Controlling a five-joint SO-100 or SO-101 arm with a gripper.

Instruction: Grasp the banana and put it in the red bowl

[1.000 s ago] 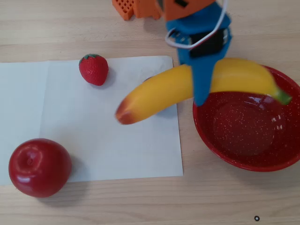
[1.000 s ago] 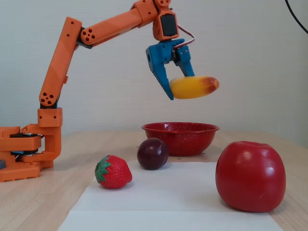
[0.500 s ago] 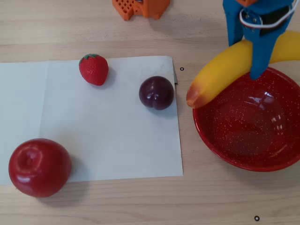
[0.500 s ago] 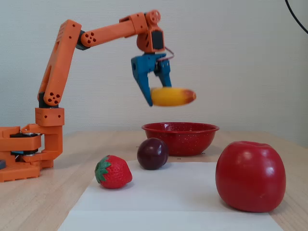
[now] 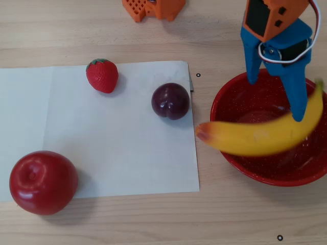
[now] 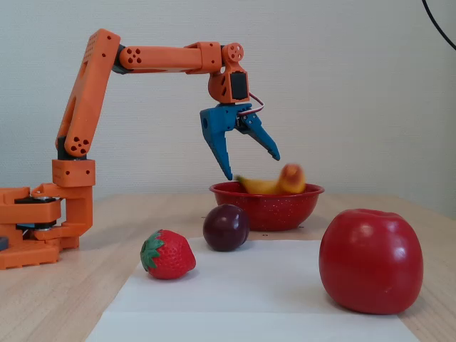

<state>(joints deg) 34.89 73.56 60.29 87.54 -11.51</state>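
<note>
The gripper (image 6: 253, 165) hangs open-fingered above the red bowl (image 5: 230, 99); the banana (image 5: 260, 135) — blurred, released — drops into it, so the task looks nearly done.

The banana (image 5: 260, 137) is motion-blurred in both views, its lower part hidden behind the red bowl (image 6: 265, 206) rim in the fixed view, while the overhead frame crops the bowl's right edge.
</note>
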